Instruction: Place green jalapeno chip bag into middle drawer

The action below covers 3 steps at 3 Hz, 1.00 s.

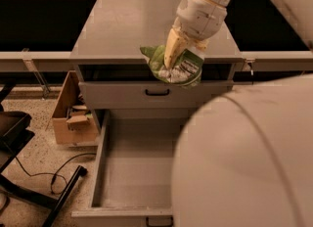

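The robot's white arm (pixel 244 162) is filling the near right of the view, with its upper section reaching in from the far right toward the middle. Behind it, a grey cabinet (pixel 122 25) is standing against the far wall, showing its flat top. The middle drawer (pixel 100 162) is sitting pulled out toward the near side, showing its long flat grey tray and tall side walls. Its small black handle (pixel 159 219) is showing at the near edge, and the arm is covering the drawer's right part. Above it, a flat grey drawer front (pixel 112 96) with a black handle (pixel 157 93) is sitting pushed in, just under a dark gap below the cabinet top.

On the floor to the left, an open cardboard box (pixel 61 123) is standing just beside the cabinet. Nearer and further left, a black chair base (pixel 29 194) is resting on the speckled floor, with a black cable (pixel 44 172) lying near it.

The gripper (pixel 170 63) is hanging at the front edge of the cabinet top, pointing down, with its pale yellow fingers (pixel 173 47) clamping the top of the green jalapeno chip bag (pixel 182 70). The bag is dangling crumpled from the jaws, up in the air in front of the dark gap and the flat drawer front's upper edge. It is hanging well above the far end of the open drawer's tray, and whether it is touching the cabinet cannot be told.
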{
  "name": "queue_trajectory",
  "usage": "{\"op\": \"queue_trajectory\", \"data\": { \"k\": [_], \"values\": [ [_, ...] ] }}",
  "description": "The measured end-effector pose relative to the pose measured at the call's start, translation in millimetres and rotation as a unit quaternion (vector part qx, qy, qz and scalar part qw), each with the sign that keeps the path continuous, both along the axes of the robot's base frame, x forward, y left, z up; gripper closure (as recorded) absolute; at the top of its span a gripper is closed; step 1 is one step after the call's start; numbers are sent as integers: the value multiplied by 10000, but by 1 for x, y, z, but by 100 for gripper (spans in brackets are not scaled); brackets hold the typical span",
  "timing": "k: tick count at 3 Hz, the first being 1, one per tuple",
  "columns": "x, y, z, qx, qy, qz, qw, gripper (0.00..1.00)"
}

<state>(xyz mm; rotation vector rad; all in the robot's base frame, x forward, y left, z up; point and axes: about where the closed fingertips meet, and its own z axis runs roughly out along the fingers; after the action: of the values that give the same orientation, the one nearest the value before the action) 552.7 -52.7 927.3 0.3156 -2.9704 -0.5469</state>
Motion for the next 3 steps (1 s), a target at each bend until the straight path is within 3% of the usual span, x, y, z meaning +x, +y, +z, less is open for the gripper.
{"op": "queue_trajectory", "data": {
  "k": [1, 2, 3],
  "values": [
    [-47, -11, -14, 396, 150, 135, 9990, 100],
    [-70, -27, -75, 445, 323, 313, 9980, 100],
    [-72, -52, -161, -34, 509, 409, 9979, 100]
  ]
}}
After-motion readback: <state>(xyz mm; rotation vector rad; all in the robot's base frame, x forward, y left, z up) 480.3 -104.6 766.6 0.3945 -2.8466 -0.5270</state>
